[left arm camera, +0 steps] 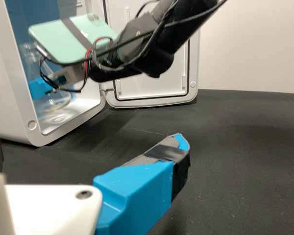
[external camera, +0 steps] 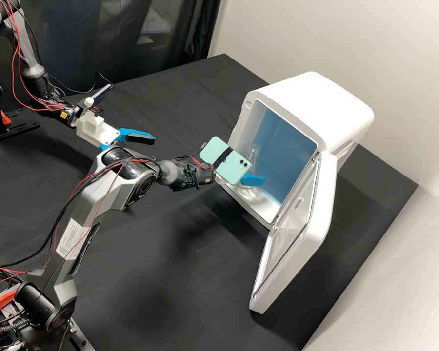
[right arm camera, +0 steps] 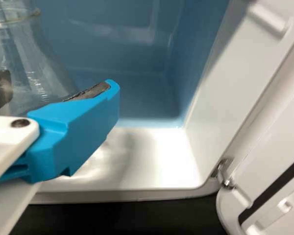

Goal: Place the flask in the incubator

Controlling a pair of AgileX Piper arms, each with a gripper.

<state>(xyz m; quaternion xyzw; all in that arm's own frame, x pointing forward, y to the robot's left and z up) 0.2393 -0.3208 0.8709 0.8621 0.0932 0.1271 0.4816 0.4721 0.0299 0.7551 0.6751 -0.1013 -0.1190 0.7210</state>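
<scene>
On the black bench (external camera: 180, 253), incubator (external camera: 322, 112) door (external camera: 297, 229) swung open, right gripper (external camera: 252, 176) inside the blue chamber (external camera: 288, 146), fingers (right arm camera: 73, 127) clasping the clear flask (external camera: 253, 152) low inside, farther back left gripper (external camera: 131, 140) above the bench, fingers spread, empty.

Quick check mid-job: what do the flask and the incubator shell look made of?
The flask looks like clear glass, perhaps hard plastic: glossy, the blue wall shows through it. The incubator shell looks like smooth white moulded plastic, judging by rounded corners and soft sheen.
</scene>
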